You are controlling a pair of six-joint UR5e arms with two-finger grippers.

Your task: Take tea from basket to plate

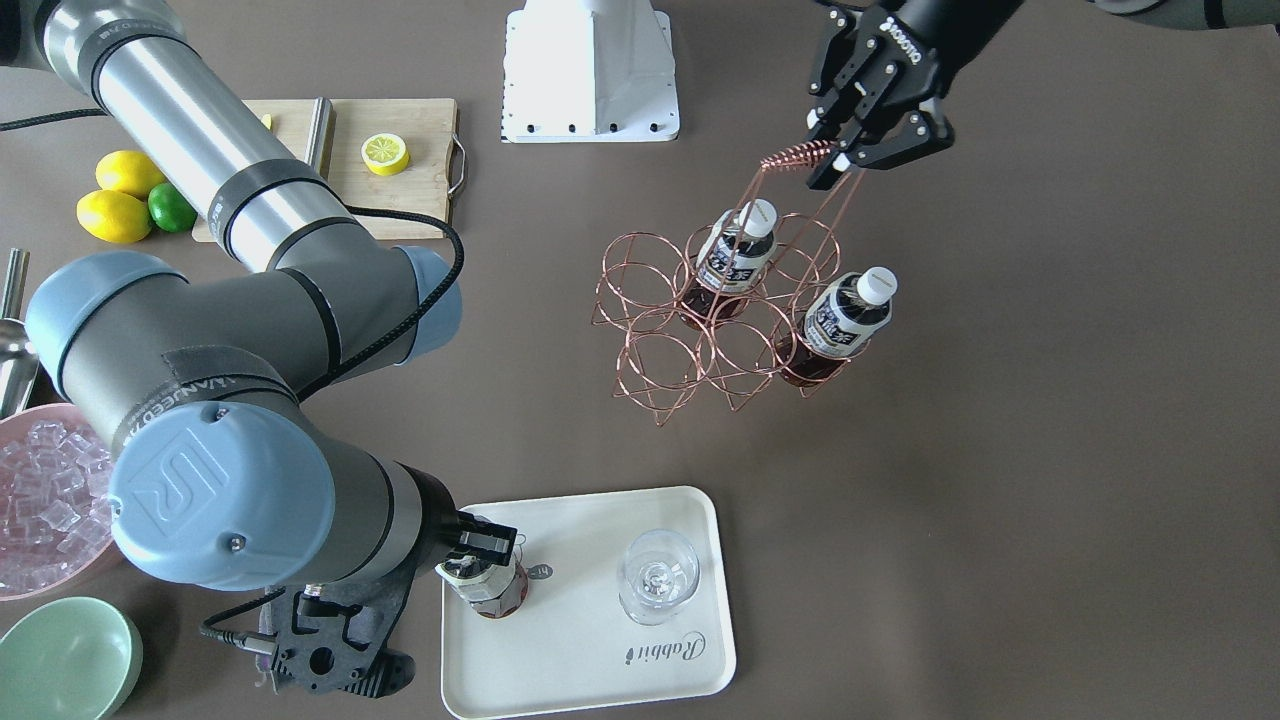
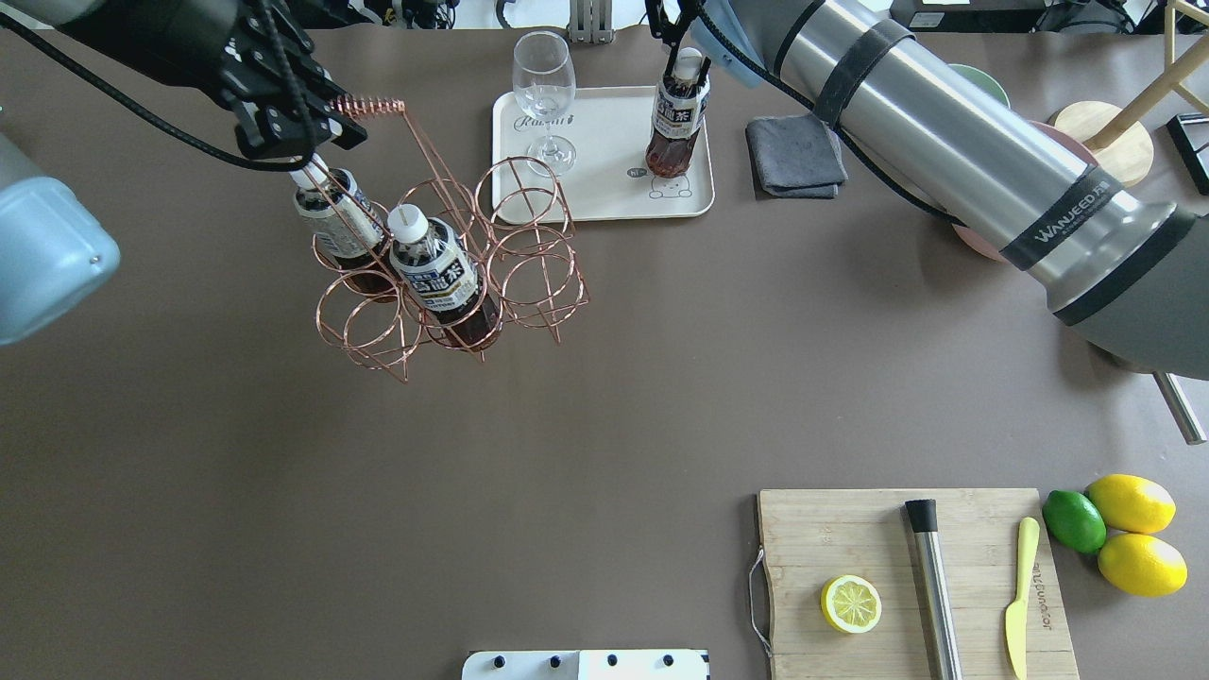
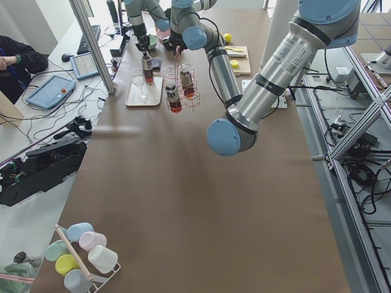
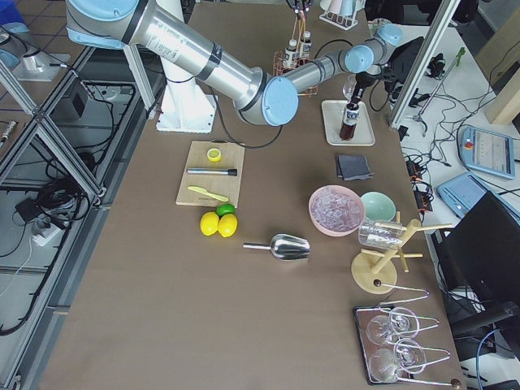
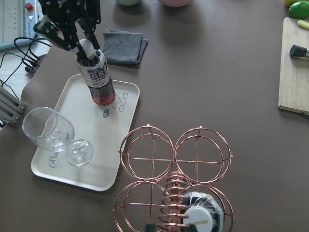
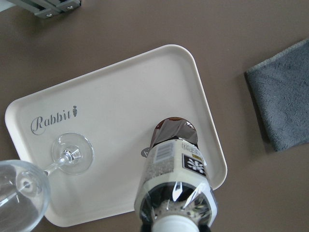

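Note:
One tea bottle [image 1: 487,585] stands upright on the cream plate [image 1: 580,640], near its bear drawing; it also shows in the overhead view [image 2: 675,118]. My right gripper [image 1: 480,558] is shut around this bottle's neck, as the left wrist view [image 5: 83,46] shows. Two more tea bottles [image 1: 737,255] [image 1: 845,320] stand in rings of the copper wire basket [image 1: 712,322]. My left gripper [image 1: 850,155] is shut on the coiled top of the basket's tall handle [image 1: 795,155].
A stemmed glass [image 1: 655,575] stands on the plate beside the bottle. A grey cloth [image 2: 796,156] lies right of the plate. A pink ice bowl [image 1: 40,500] and a green bowl [image 1: 65,655] are near my right arm. A cutting board [image 2: 850,538] with lemons sits nearby.

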